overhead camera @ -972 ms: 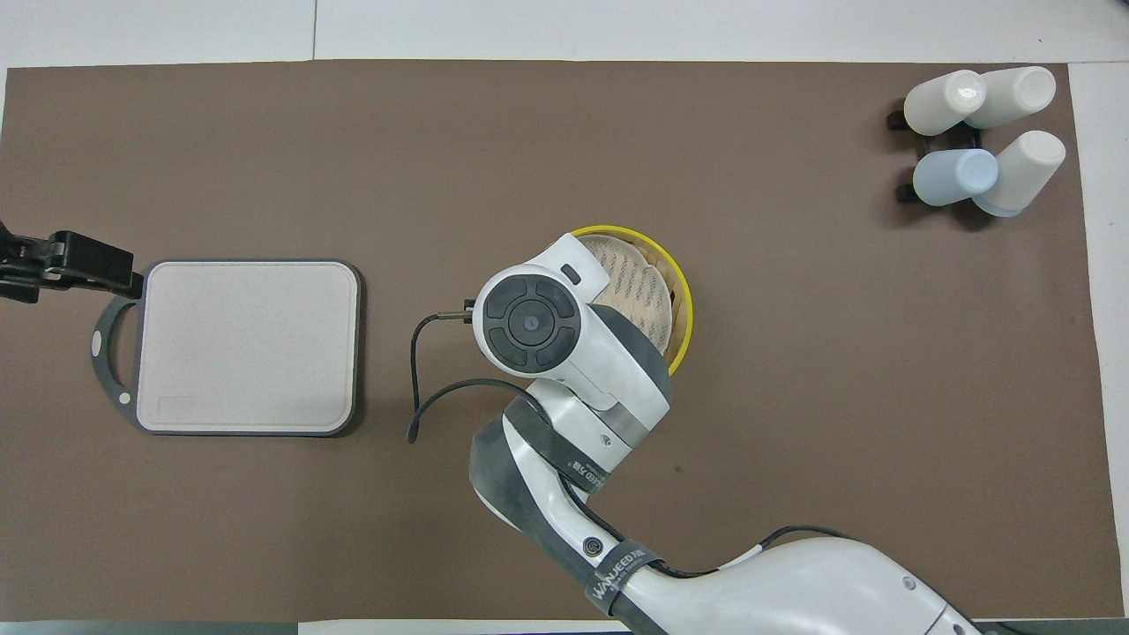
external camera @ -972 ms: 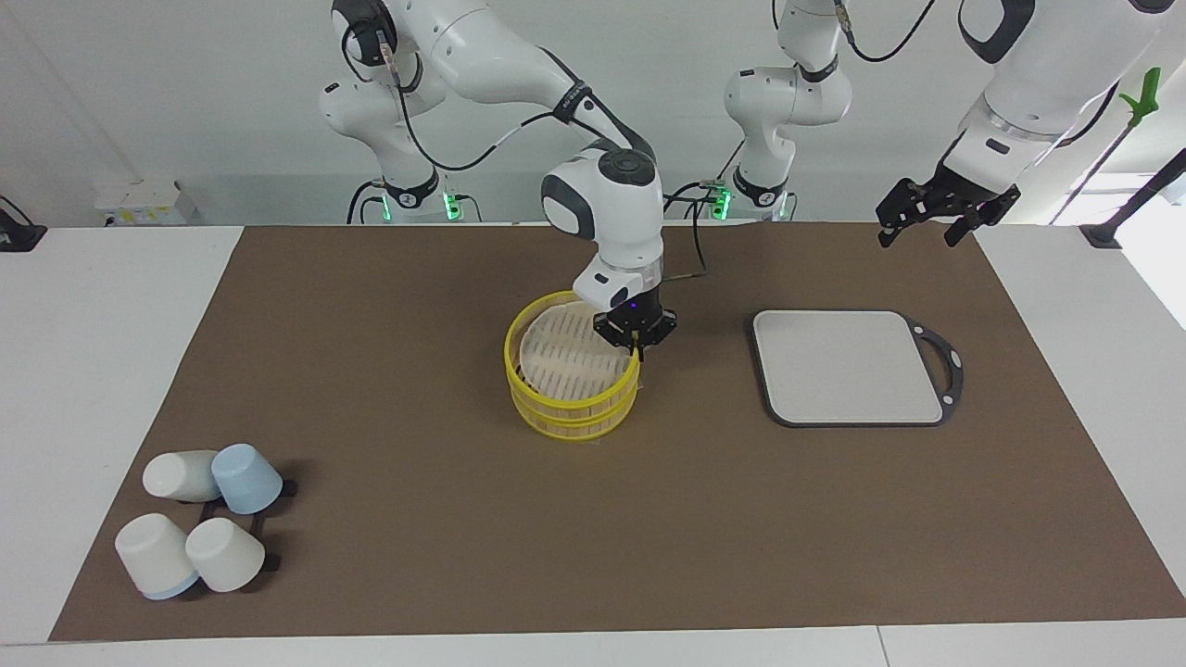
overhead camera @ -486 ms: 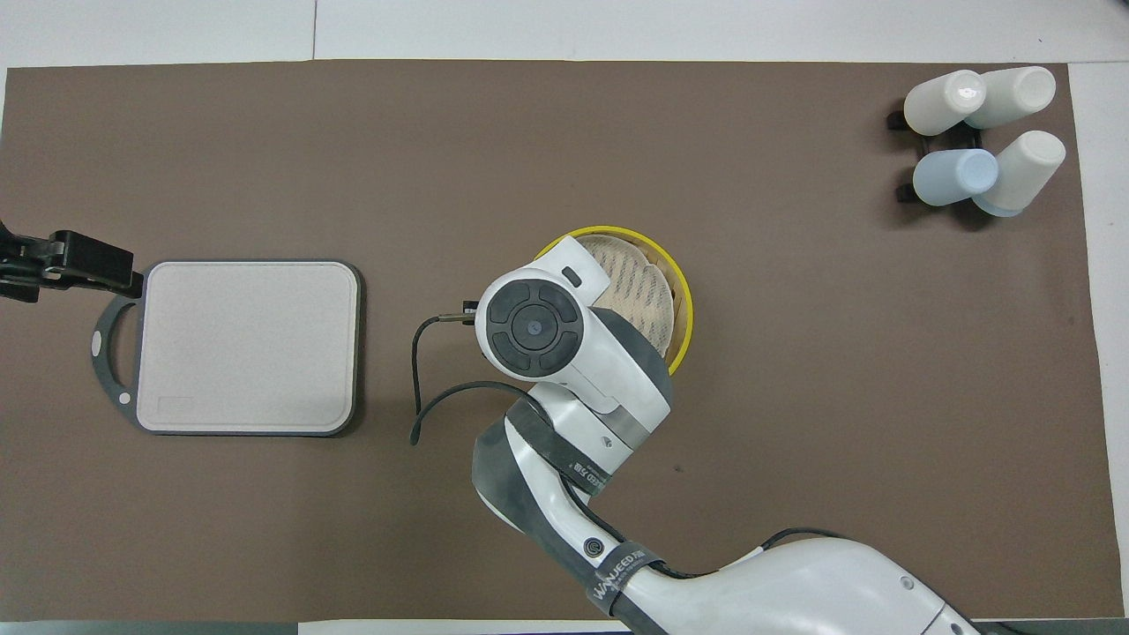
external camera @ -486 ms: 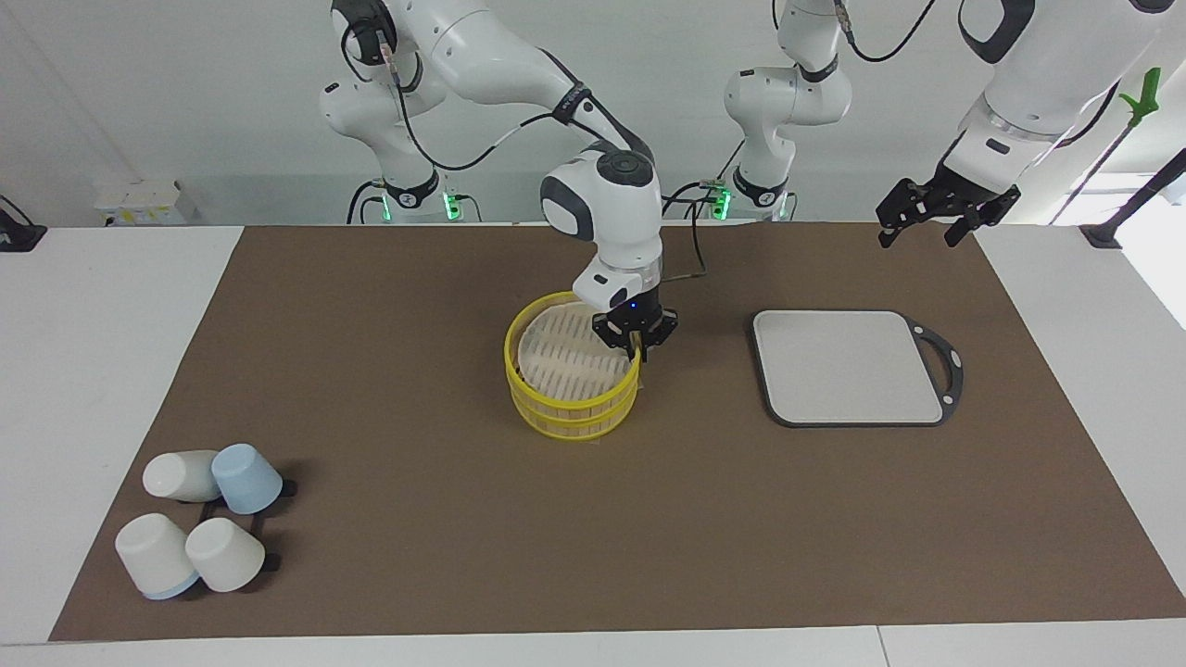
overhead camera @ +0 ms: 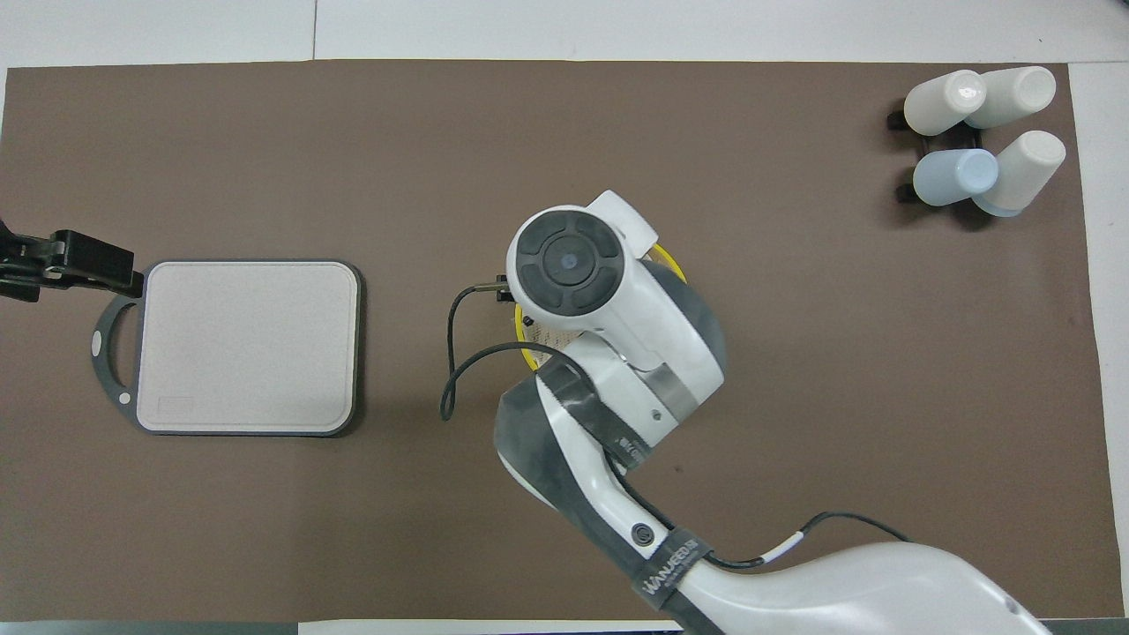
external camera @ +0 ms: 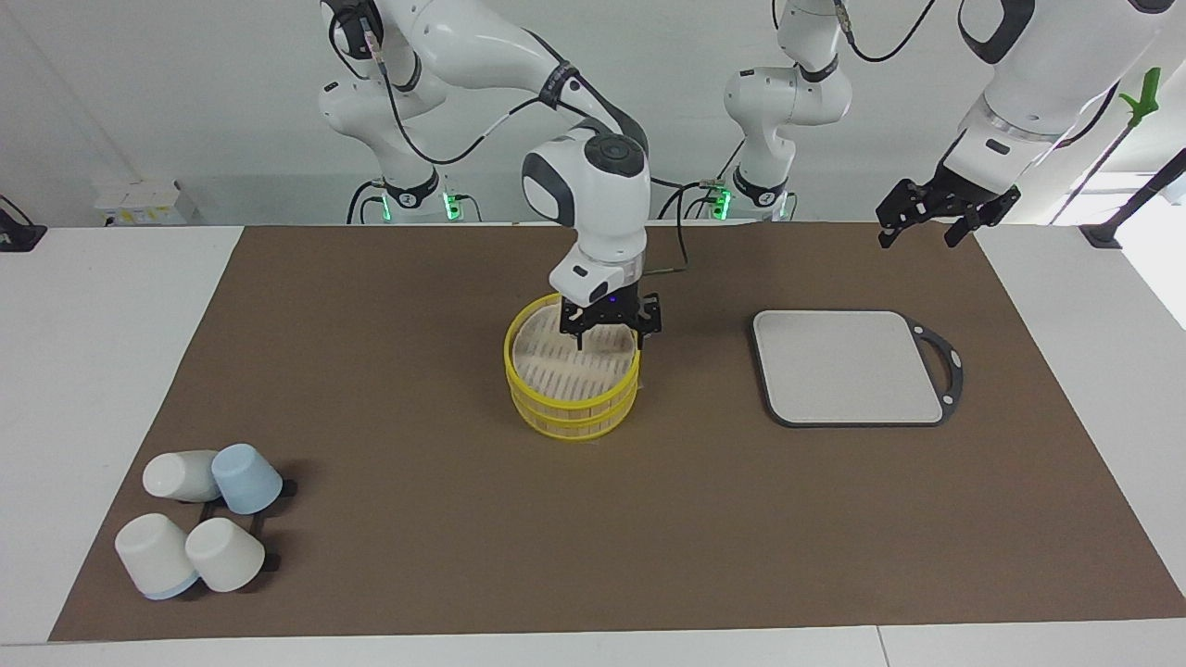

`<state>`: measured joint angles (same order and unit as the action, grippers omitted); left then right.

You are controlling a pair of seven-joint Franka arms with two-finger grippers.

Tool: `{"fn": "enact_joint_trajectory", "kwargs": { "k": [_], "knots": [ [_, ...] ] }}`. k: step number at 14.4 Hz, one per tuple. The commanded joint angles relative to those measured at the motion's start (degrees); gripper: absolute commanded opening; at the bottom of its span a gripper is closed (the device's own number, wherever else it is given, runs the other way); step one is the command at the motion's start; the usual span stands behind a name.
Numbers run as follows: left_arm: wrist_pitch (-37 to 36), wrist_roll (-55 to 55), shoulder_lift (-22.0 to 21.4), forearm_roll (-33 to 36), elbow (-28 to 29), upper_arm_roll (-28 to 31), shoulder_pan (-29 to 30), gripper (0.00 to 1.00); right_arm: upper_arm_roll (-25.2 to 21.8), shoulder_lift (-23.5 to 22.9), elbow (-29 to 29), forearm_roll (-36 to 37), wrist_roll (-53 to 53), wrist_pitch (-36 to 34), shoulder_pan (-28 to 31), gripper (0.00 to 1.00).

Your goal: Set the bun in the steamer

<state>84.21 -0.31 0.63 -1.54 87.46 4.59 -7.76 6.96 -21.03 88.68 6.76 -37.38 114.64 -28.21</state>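
Note:
The yellow-rimmed steamer (external camera: 572, 410) stands at the middle of the brown mat, with a pale slatted tier (external camera: 556, 371) lying in its top. My right gripper (external camera: 608, 339) hangs open just above that tier, with nothing between its fingers. No bun is seen in either view. In the overhead view my right wrist covers most of the steamer (overhead camera: 669, 257), and only slivers of yellow rim show. My left gripper (external camera: 920, 237) waits open in the air over the mat's edge at the left arm's end.
A grey cutting board (external camera: 848, 366) (overhead camera: 247, 344) with a dark handle lies beside the steamer toward the left arm's end. Several tipped white and blue cups (external camera: 199, 519) (overhead camera: 983, 132) lie on a black rack at the mat's corner farthest from the robots, at the right arm's end.
My right gripper was shut at the steamer's rim; it has opened, risen a little and shifted over the steamer. The tilted slatted tier now lies flatter. The left arm has not moved.

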Motion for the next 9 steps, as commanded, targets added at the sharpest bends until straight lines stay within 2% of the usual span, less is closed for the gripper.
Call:
{"fn": "enact_joint_trajectory", "kwargs": {
  "k": [1,4,6,9],
  "knots": [
    [1.3,0.9,-0.6,-1.0,1.2,-0.1,0.7,1.00,0.8,5.5,0.8,-0.7,10.5,-4.9,6.6,1.00],
    [1.3,1.0,-0.7,-1.0,1.3,-0.1,0.8,1.00,0.8,9.7,0.9,-1.1,23.5,-9.9,13.5,1.00],
    [1.2,0.9,-0.8,-1.0,1.3,-0.1,0.7,1.00,0.8,12.7,1.1,-4.5,28.5,-14.1,17.3,1.00],
    [1.7,0.9,-0.8,-0.9,1.6,-0.1,0.7,1.00,0.7,16.5,1.3,-4.7,35.3,-20.3,22.7,1.00]
  ]
}}
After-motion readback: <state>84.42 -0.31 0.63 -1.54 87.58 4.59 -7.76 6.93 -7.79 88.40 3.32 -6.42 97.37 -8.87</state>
